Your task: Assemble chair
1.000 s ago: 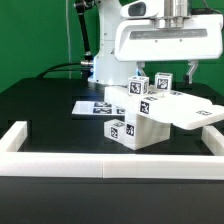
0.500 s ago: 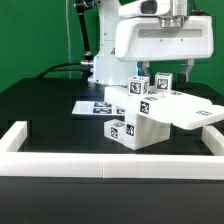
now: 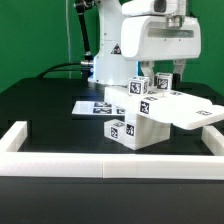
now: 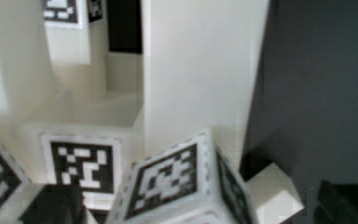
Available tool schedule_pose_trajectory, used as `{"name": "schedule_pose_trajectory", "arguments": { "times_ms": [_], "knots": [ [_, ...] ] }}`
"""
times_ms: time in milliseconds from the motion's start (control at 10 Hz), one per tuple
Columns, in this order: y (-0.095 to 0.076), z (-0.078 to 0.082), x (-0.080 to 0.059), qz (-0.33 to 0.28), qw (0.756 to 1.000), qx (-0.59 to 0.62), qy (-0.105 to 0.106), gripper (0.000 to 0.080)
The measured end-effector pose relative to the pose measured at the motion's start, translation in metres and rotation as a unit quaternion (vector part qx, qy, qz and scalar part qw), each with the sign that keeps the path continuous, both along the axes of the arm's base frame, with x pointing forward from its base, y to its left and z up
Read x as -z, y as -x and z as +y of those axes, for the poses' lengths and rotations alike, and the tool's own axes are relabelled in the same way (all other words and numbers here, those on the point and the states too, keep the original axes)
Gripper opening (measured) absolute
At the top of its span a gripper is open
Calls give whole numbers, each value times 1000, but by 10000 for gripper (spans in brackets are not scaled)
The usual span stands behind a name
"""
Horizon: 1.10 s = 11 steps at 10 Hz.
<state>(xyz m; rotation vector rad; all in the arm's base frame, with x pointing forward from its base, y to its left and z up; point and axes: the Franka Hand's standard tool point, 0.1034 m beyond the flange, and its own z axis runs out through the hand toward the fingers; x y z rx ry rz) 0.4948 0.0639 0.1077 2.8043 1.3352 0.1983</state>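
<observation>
The chair (image 3: 140, 112) is a cluster of white blocky parts with black-and-white tags in the middle of the black table. Its flat seat slab (image 3: 190, 113) juts toward the exterior view's right, and tagged posts (image 3: 139, 89) stand up at the back. My gripper (image 3: 158, 74) hangs open around the right-hand post, one finger on each side. In the wrist view a tagged block (image 4: 167, 180) lies between my dark fingertips (image 4: 51, 205) with gaps on both sides. More white chair pieces (image 4: 78, 60) show beyond it. Nothing is held.
The marker board (image 3: 92, 107) lies flat on the table on the exterior view's left of the chair. A low white border rail (image 3: 110, 160) runs along the front and turns back at both ends. The arm's base (image 3: 100, 65) stands behind the parts.
The gripper has turned in place and stayed at the same height. Its jaws stayed wide. The chair parts have not moved.
</observation>
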Motion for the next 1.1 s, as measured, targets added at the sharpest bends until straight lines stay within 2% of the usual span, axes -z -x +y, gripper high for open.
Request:
{"name": "schedule_pose_trajectory", "arguments": {
  "times_ms": [300, 600, 800, 1100],
  "knots": [
    [0, -2, 0, -3, 996, -85, 15, 649],
    [-1, -4, 0, -3, 996, -89, 16, 637],
    [-1, -4, 0, -2, 996, -89, 16, 280],
    [0, -5, 1, -1, 998, -67, 14, 280]
  ]
}}
